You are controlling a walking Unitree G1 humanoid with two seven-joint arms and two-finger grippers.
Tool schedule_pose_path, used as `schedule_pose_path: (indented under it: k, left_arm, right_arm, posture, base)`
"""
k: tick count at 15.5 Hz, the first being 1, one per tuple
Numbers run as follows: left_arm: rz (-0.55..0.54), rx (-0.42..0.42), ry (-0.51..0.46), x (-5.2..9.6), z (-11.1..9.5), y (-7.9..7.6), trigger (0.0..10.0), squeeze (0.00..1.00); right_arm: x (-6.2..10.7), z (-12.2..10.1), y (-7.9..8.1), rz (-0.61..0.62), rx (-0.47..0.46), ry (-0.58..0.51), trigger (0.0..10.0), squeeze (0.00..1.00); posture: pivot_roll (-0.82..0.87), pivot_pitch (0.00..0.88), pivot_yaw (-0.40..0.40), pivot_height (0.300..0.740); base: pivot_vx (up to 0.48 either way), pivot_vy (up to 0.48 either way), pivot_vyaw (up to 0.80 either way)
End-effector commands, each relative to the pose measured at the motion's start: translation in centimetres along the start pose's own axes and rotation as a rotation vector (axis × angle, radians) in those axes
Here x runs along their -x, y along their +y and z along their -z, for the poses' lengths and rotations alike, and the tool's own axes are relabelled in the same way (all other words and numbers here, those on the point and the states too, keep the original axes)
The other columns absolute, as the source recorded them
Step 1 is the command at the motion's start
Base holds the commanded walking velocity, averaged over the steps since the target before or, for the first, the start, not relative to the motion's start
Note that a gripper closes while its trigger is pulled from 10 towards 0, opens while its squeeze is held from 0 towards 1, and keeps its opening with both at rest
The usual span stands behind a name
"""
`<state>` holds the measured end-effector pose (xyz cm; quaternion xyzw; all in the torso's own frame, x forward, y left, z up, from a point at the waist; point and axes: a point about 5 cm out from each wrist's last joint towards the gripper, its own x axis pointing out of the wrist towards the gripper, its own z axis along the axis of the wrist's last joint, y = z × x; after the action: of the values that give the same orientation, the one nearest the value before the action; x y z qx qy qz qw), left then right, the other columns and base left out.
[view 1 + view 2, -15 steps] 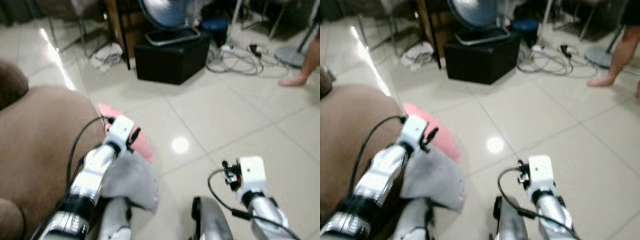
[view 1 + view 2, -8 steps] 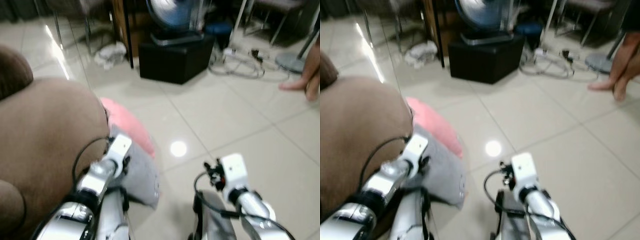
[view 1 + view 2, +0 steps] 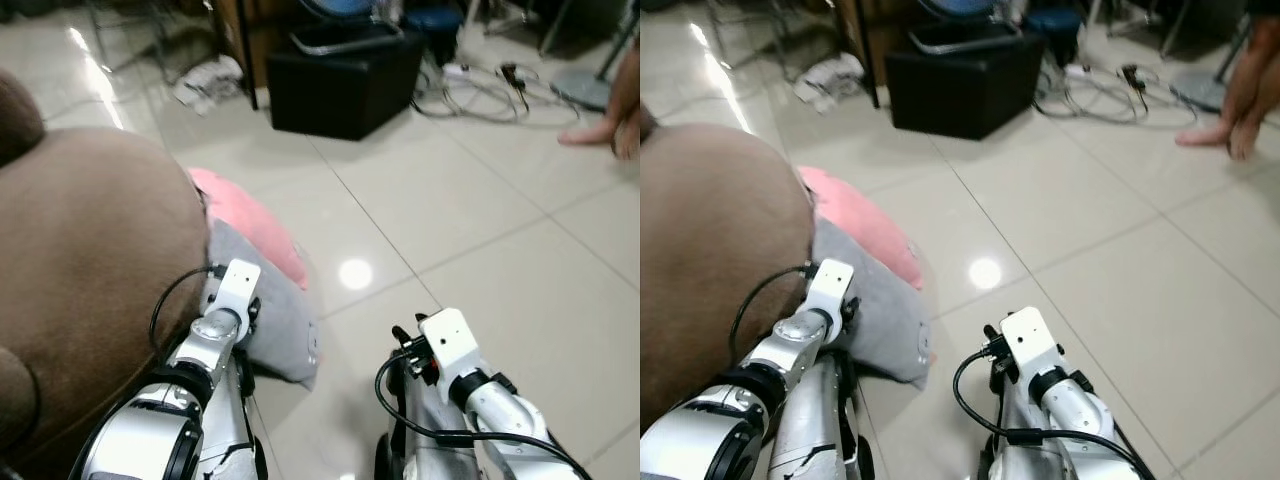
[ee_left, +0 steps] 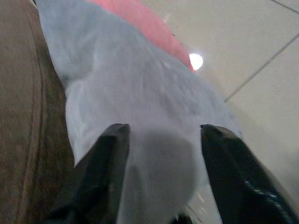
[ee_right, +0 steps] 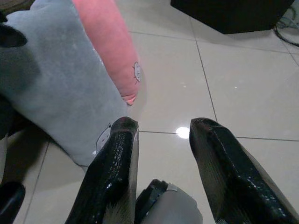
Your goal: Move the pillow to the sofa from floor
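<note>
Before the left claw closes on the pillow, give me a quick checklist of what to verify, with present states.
1. Left claw open: ok, fingers spread.
2. Left claw lined up on the grey pillow: ok, fabric lies between the fingers.
3. Actual contact with the fabric: cannot tell.
4. Right claw free: ok, open over bare tile floor.
5. Pillow still off the brown sofa: ok, it leans against its side, beside the pink pillow.
6. Person's feet clear of the arms: ok, far off.

pillow [image 3: 260, 270] on floor [image 3: 480, 230] right of sofa [image 3: 90, 270], box [image 3: 345, 85] beyond
</note>
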<state>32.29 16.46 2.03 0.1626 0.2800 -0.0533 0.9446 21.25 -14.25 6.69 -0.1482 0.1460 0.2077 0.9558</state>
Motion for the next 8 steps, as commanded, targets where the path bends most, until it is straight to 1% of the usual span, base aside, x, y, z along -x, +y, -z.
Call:
schedule_pose_path:
  k: [1, 2, 3, 4, 5, 6, 7, 8]
  left_arm:
    - [-0.035, -0.035, 0.003, 0.0, 0.0, 0.1, 10.0, 1.0]
    - [-0.061, -0.061, 0.017, 0.0, 0.4, 0.3, 10.0, 1.0]
    - [-0.093, -0.077, 0.017, 0.1, 0.6, 0.7, 10.0, 1.0]
    - [-0.132, -0.1, 0.024, 0.2, 0.9, 1.3, 10.0, 1.0]
    - [-0.157, -0.11, 0.028, 0.3, 1.3, 1.8, 10.0, 1.0]
    - [-0.21, -0.127, 0.045, 0.5, 2.0, 3.1, 10.0, 1.0]
    - [-0.239, -0.134, 0.051, 0.7, 2.2, 3.9, 10.0, 1.0]
    - [-0.277, -0.149, 0.043, 0.8, 2.1, 4.7, 10.0, 1.0]
  right_arm:
    - [0.5, -0.3, 0.4, -0.031, 0.016, 0.002, 10.0, 0.0]
    - [1.0, -0.6, 0.7, -0.049, 0.021, -0.013, 10.0, 0.0]
    - [1.3, -1.0, 0.7, -0.055, 0.001, -0.03, 10.0, 0.0]
    - [2.0, -1.5, 0.9, -0.067, -0.025, -0.059, 10.0, 0.0]
    - [2.4, -1.8, 1.2, -0.082, -0.029, -0.072, 10.0, 0.0]
    - [3.2, -2.5, 1.9, -0.131, -0.025, -0.093, 10.0, 0.0]
    - [3.4, -2.9, 2.2, -0.161, -0.017, -0.101, 10.0, 0.0]
    - [3.4, -3.7, 2.2, -0.196, 0.026, -0.112, 10.0, 0.0]
  posture:
    - [-0.14, 0.203, 0.011, 0.506]
    - [-0.14, 0.217, 0.01, 0.506]
    - [-0.15, 0.235, 0.009, 0.506]
    - [-0.15, 0.257, 0.004, 0.506]
    - [-0.15, 0.279, 0.001, 0.506]
    - [-0.15, 0.307, 0.004, 0.506]
    - [-0.16, 0.312, 0.007, 0.506]
    - [-0.17, 0.321, -0.006, 0.506]
  base:
    - [0.0, 0.0, 0.0]
    - [0.0, 0.0, 0.0]
    - [0.0, 0.0, 0.0]
    - [0.0, 0.0, 0.0]
    - [0.0, 0.0, 0.0]
    - [0.0, 0.0, 0.0]
    - [0.0, 0.0, 0.0]
    - [0.0, 0.0, 0.0]
